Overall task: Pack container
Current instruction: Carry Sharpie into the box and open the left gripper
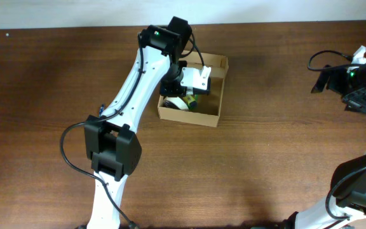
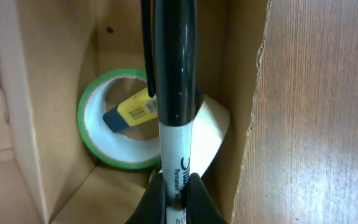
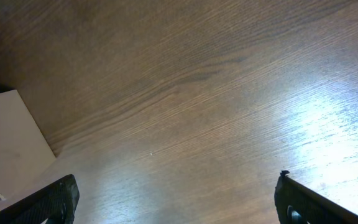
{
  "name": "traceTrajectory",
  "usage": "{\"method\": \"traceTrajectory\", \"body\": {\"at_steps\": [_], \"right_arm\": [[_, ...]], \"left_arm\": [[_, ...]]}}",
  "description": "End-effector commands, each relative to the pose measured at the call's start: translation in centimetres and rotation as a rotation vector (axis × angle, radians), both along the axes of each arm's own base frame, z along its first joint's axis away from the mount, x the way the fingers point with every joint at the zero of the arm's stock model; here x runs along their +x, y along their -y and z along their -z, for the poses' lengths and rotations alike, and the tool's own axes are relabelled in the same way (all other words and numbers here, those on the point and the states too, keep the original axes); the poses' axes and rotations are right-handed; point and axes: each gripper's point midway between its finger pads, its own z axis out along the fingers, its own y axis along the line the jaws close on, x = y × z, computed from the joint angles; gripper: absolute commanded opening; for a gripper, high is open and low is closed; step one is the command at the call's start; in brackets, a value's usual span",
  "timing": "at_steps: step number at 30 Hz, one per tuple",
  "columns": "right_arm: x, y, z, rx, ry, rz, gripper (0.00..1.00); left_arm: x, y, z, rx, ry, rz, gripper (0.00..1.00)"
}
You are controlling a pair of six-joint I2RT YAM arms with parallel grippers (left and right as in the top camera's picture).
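Count on inspection: 1 container (image 1: 189, 116), upper centre of the overhead frame. Tape rolls inside it: 2, namely 1 green-edged roll (image 2: 120, 152) at centre left of the left wrist frame and 1 cream roll (image 2: 209, 134) at centre right. Also 1 marker (image 2: 176, 93), black cap, white barrel, and 1 yellow and blue item (image 2: 132, 112), kind not determinable. Arms: 2, the left arm (image 1: 129, 86) and the right arm (image 1: 361, 181). Grippers: 2, the left gripper (image 2: 178, 193) and the right gripper (image 3: 176, 202). Supporting surface: 1 table (image 1: 284, 159).
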Motion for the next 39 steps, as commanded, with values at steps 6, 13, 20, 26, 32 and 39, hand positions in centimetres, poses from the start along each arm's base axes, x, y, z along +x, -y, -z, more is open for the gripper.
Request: {"method": "traceTrajectory", "body": {"at_steps": [6,13,20,26,32,39], "right_arm": [[-0.2,-0.2,0.1,0.014,-0.008,0.012,0.99],[-0.6,-0.3,0.1,0.021,-0.026,0.012,0.99],[-0.9,-0.4,0.1,0.025,-0.038,0.012,0.99],[-0.9,-0.4,0.1,0.024,-0.035,0.012,0.99],[-0.9,-0.4,0.1,0.024,-0.035,0.012,0.99],[-0.9,-0.4,0.1,0.024,-0.035,0.012,0.99]], "left_arm": [[0.0,0.1,3.2,0.0,-0.034,0.106,0.02],[0.6,0.4,5.5,0.006,-0.05,0.106,0.01],[1.4,0.8,5.6,-0.009,-0.022,0.101,0.16],[2.6,1.3,1.5,-0.068,0.06,-0.077,0.26],[2.9,-0.9,-9.3,-0.195,0.251,-0.239,0.31],[2.9,-9.8,-18.2,-0.326,0.433,-0.667,0.45]]}}
